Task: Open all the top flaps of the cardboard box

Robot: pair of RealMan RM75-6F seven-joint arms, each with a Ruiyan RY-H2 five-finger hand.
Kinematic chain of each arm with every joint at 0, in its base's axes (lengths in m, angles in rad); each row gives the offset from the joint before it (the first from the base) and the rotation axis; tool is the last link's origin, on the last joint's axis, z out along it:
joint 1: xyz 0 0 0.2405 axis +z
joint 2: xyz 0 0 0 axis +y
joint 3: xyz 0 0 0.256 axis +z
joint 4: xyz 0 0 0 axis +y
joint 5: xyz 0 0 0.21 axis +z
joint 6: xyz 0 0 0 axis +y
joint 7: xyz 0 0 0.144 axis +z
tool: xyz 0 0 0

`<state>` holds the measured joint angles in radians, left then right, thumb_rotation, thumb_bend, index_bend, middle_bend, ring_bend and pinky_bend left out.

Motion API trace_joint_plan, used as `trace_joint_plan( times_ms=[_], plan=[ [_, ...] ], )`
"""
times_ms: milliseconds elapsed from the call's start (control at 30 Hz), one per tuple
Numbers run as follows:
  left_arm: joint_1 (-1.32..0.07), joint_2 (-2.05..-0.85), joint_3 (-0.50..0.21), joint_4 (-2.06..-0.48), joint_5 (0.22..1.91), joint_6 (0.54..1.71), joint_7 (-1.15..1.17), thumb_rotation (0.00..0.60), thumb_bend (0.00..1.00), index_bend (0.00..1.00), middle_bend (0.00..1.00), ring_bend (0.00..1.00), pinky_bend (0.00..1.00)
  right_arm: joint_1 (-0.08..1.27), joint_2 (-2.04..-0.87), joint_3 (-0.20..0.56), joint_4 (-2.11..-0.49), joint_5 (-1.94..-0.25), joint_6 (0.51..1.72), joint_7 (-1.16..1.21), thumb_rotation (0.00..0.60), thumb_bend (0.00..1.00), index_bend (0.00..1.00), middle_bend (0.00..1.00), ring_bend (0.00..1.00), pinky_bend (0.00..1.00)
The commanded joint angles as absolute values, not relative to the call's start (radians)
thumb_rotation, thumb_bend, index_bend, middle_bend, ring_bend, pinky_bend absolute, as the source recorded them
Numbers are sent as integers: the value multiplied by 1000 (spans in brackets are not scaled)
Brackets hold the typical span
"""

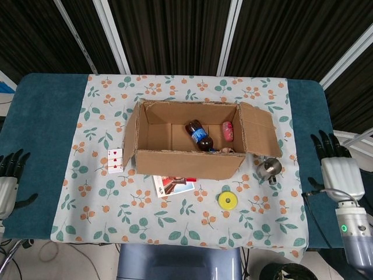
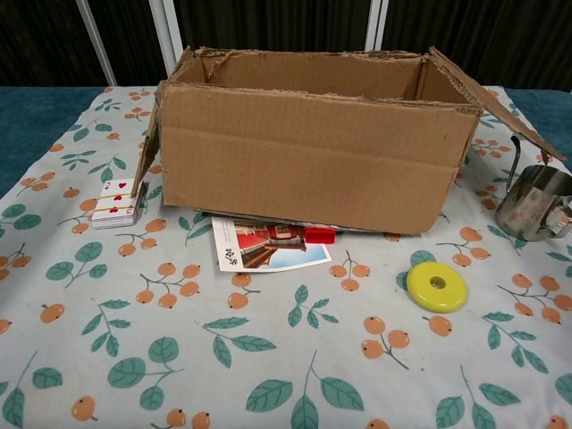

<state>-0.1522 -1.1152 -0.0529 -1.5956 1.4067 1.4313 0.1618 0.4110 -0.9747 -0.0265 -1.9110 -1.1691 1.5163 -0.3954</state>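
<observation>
box [image 1: 189, 140] flaps all folded out, looks done | my left hand [image 1: 8, 182] lower left, right hand [image 1: 337, 169] lower right, both spread, empty, clear

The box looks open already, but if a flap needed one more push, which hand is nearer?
Probably the right hand: it lies beside the cardboard box's spread flap; the left hand sits farther off.

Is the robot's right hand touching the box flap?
Apart. The head view shows the right robot hand over the blue table edge, with patterned cloth between it and the cardboard box's right flap.
</observation>
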Motion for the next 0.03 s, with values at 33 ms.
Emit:
trace_joint_plan(
  times_ms=[33],
  plan=[
    [-153, -1110, -42, -1599, 1409, 1415, 181, 600, 103, 0, 0, 0, 0, 320, -1054, -92, -1829, -1260, 1575, -350, 600, 230, 0, 0, 0, 240]
  ],
)
